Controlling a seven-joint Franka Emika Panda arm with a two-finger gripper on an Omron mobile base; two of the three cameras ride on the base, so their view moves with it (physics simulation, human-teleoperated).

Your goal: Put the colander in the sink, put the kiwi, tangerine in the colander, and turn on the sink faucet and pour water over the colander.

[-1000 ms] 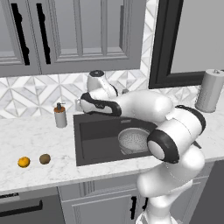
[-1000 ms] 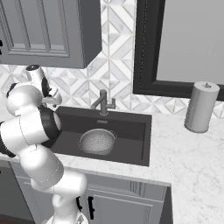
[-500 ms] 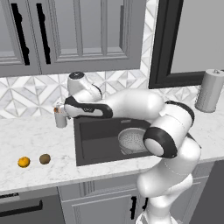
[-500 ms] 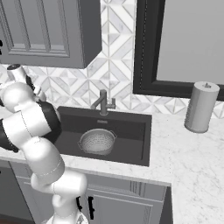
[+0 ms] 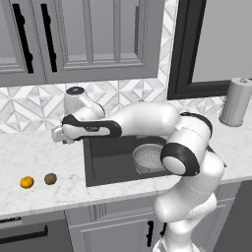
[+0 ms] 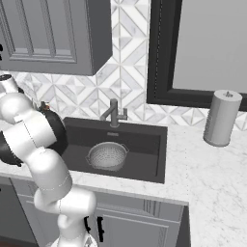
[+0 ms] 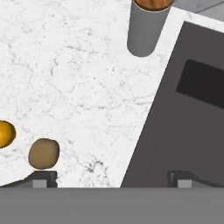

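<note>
Left base view: white marble counter [image 5: 29, 152] under grey cabinets, patterned tile backsplash behind. Dark sink [image 5: 106, 160] set into the counter, holding the silver colander [image 5: 150, 158] near its middle, upright, nothing visible inside it. Tangerine [image 5: 27, 182] and kiwi [image 5: 50, 178] lie side by side near the counter's front edge, left of the sink, kiwi nearer the basin. Arm reaches left across the sink; gripper [image 5: 58, 136] sits above the counter just past the sink's left rim, fingers too small to judge. Grey cylindrical canister [image 5: 235, 102] stands at far right.

Right base view: sink [image 6: 144, 159] with colander [image 6: 107, 156] on the basin floor, near the centre, empty. Sink faucet [image 6: 113, 113] rises behind it at the rear rim. Canister [image 6: 221, 118] stands on the counter, well right.

Hand view: marble counter [image 7: 78, 87], sink corner [image 7: 183, 127], tangerine [image 7: 5, 133] beside kiwi [image 7: 43, 153], not quite touching. Grey cylinder with brown top [image 7: 146, 26] stands near the sink edge. Finger tips [image 7: 43, 178] are spread wide, gripping nothing.
</note>
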